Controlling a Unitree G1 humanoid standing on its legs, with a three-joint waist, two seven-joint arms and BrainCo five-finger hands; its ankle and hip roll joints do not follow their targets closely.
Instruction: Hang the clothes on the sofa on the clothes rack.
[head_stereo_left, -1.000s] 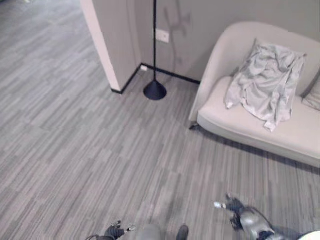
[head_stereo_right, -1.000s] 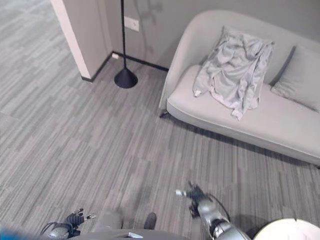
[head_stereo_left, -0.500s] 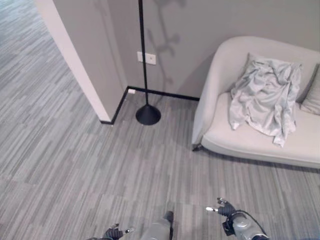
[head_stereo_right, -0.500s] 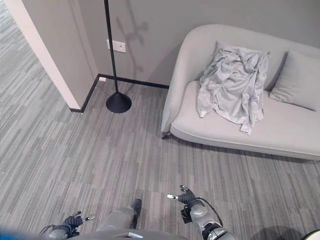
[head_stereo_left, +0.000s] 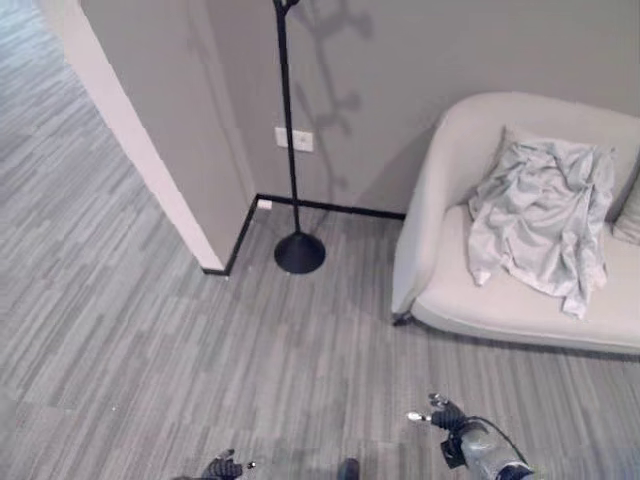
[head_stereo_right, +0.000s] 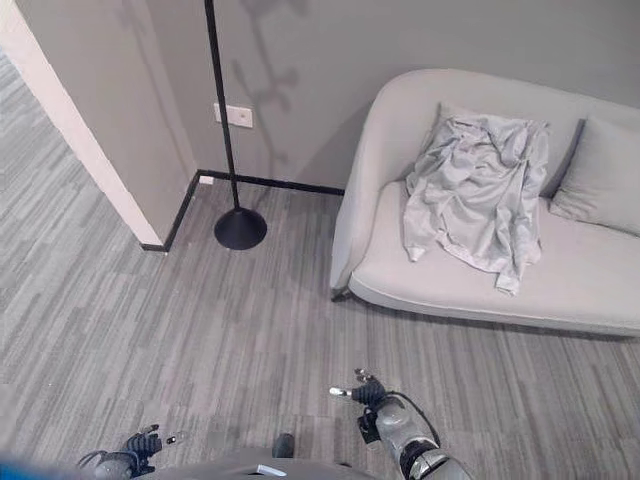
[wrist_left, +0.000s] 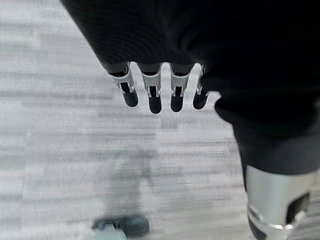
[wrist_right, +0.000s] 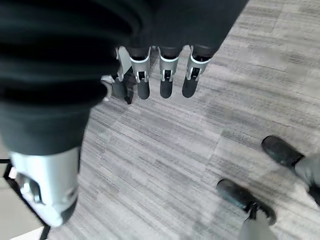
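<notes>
A crumpled light grey garment (head_stereo_left: 540, 215) lies draped over the backrest and seat of a cream sofa (head_stereo_left: 455, 300) at the right. The clothes rack (head_stereo_left: 287, 130) is a thin black pole on a round black base (head_stereo_left: 299, 252), standing by the wall left of the sofa. My left hand (head_stereo_right: 140, 445) hangs low at the bottom edge, far from both. Its fingers (wrist_left: 150, 95) are straight over the floor and hold nothing. My right hand (head_stereo_left: 447, 420) hangs low in front of the sofa, its fingers (wrist_right: 160, 75) straight and holding nothing.
A wall corner (head_stereo_left: 160, 150) juts out left of the rack, with a white socket plate (head_stereo_left: 296, 140) behind the pole. A grey cushion (head_stereo_right: 600, 170) leans at the sofa's right. Striped grey carpet (head_stereo_left: 150, 350) stretches between me and the sofa.
The whole picture has shifted with the camera: more wall and more of the rack's pole show now. Garment, sofa and rack have not moved. Both hands still hang open.
</notes>
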